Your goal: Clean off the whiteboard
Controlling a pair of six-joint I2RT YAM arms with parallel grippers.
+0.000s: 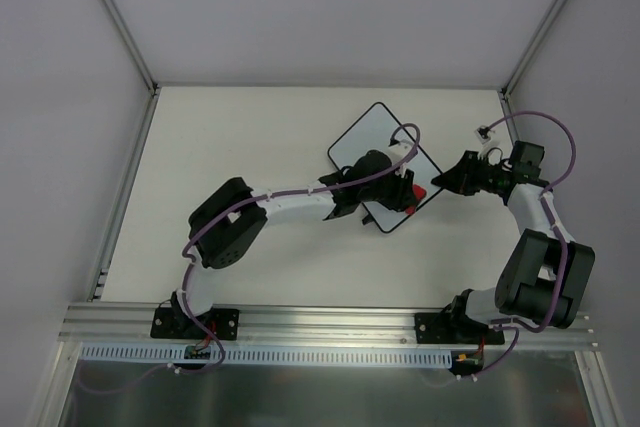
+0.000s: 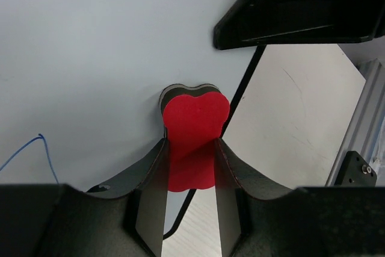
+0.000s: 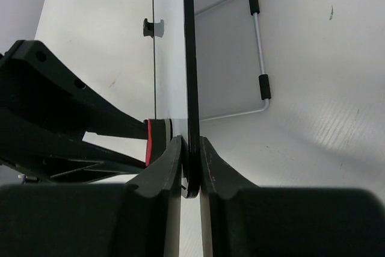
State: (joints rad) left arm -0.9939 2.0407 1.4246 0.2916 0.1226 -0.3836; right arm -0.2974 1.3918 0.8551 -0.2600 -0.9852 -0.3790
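The whiteboard (image 1: 368, 134) stands propped at an angle on the table, a white board with a thin black rim. A red heart-shaped eraser (image 2: 194, 126) with a dark backing presses flat against its face (image 2: 90, 46), and my left gripper (image 2: 190, 148) is shut on it. Low on the left of the board is a thin blue marker line (image 2: 31, 148). My right gripper (image 3: 191, 142) is shut on the board's black rim (image 3: 187, 40), near its right corner (image 1: 438, 184). From above, the left gripper (image 1: 406, 193) covers the board's lower right part.
Behind the board a wire stand (image 3: 260, 46) with two black sleeves rests on the white table (image 1: 240, 137). An aluminium rail (image 1: 330, 322) runs along the near edge by the arm bases. Grey walls and frame posts (image 1: 120, 22) close in the sides.
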